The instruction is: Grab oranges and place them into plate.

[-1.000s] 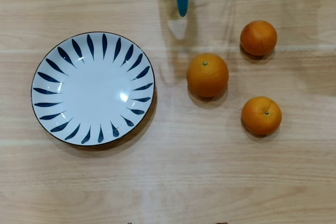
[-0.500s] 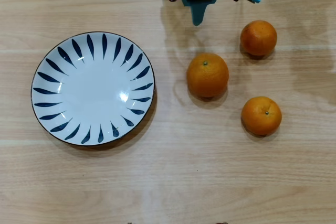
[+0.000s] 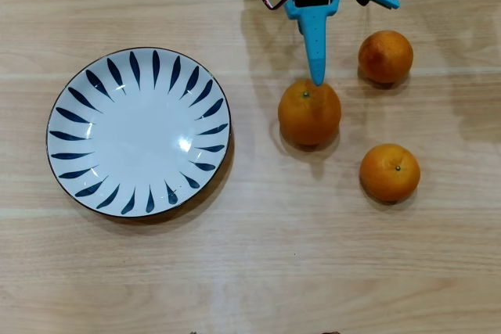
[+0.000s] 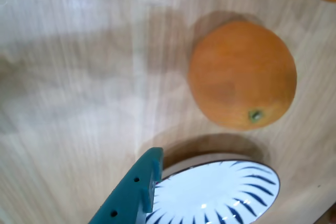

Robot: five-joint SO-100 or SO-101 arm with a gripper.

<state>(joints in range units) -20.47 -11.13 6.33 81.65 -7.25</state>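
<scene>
— Right under the wrist camera, what did you make of it?

— One teal finger showed at the bottom edge there, with the plate beyond it and the big orange further off on the desk. I couldn't see a second finger in that view.

— And from overhead?

— The pincer reached down from the top edge, its long pointed tip just over the top of that middle orange. Only that one finger was plain, so whether the jaws stood apart or together I could not tell.

— What worried you?

— The tip seemed aimed at the crown of the fruit rather than beside it. If it came down like that, I judged it would poke the orange and roll it, perhaps toward the lower orange. A round, dimpled skin would also slip out of a shallow pinch.

— And the others?

— The upper orange sat close to the right of the arm, so a wide jaw could nudge it. The plate lay well apart to the left in the overhead view, with nothing on it, so all three fruits were yet to go in.
</scene>
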